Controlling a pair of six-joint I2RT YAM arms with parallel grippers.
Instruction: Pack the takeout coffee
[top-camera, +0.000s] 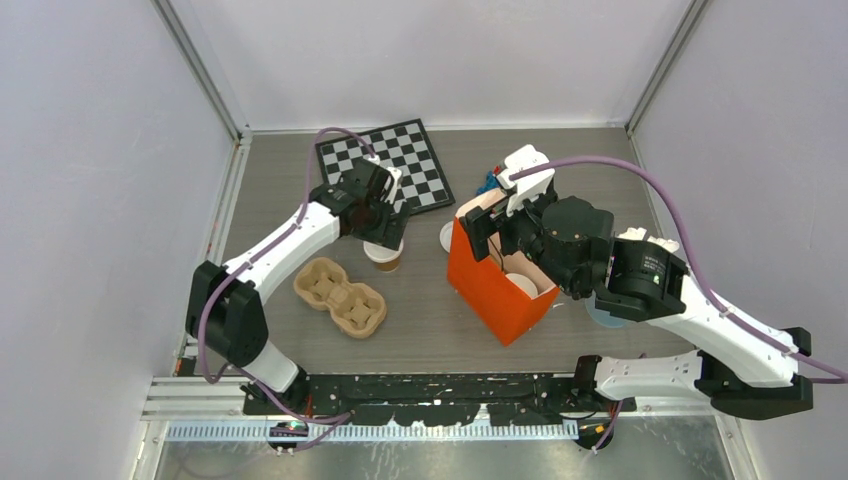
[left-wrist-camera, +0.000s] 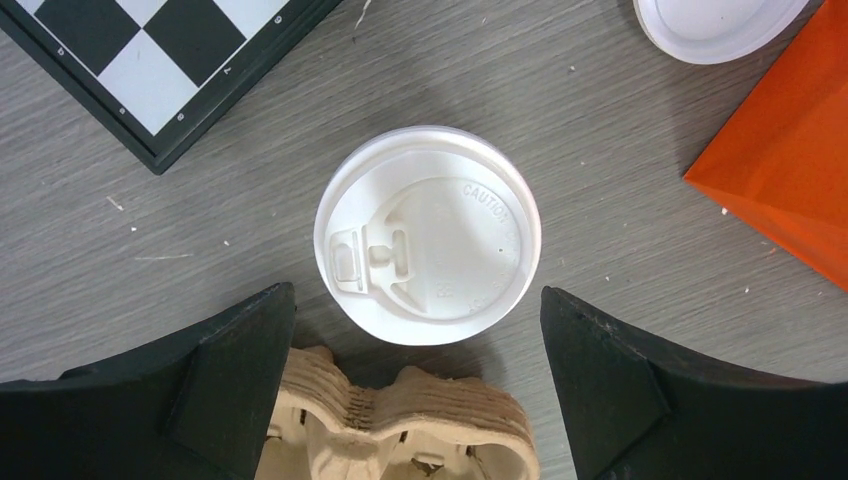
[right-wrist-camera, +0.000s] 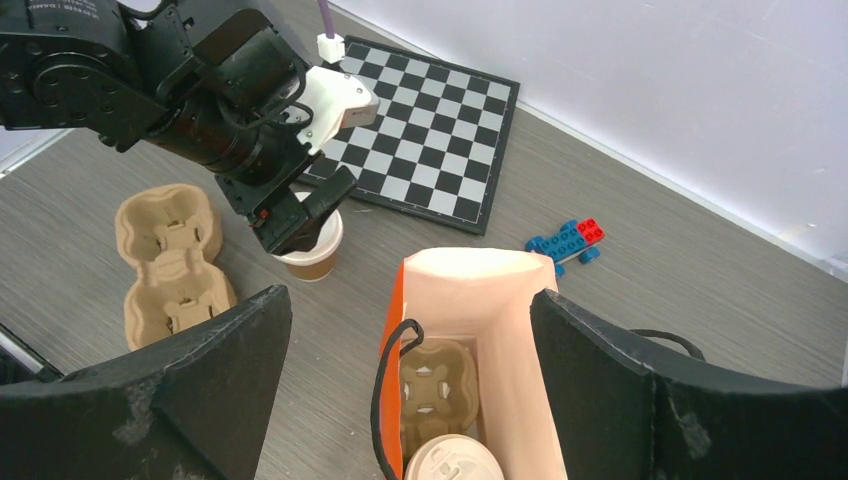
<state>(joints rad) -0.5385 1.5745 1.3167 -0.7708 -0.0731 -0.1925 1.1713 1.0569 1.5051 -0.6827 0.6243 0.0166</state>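
At the left of the table (top-camera: 420, 340), a tan pulp cup tray (top-camera: 340, 297) is lying flat with its wells facing up. Just beside it, toward the back, a coffee cup (left-wrist-camera: 428, 235) is standing upright on the wood, its white lid pressed on. The left gripper (left-wrist-camera: 415, 325) is hovering straight over this cup, pointing down. Its black fingers (left-wrist-camera: 230, 350) are standing spread wide on either side of the lid, with a gap showing on each side, so nothing is being pinched. Behind the arm, a chessboard (top-camera: 400, 165) is lying flat near the back wall. A loose white lid (left-wrist-camera: 715, 25) is resting on the table between the cup and an orange paper bag (top-camera: 495, 290).

The bag is standing upright with its mouth open. Inside it, a second pulp tray (right-wrist-camera: 435, 385) is sitting at the bottom, and a second coffee cup (right-wrist-camera: 455, 462), lidded, is sitting in the near end. The right gripper (right-wrist-camera: 410, 310) is hanging above the bag's mouth with its jaws spread apart and holding nothing. Behind the bag, a small toy of blue and red bricks (right-wrist-camera: 565, 242) is lying on the table.
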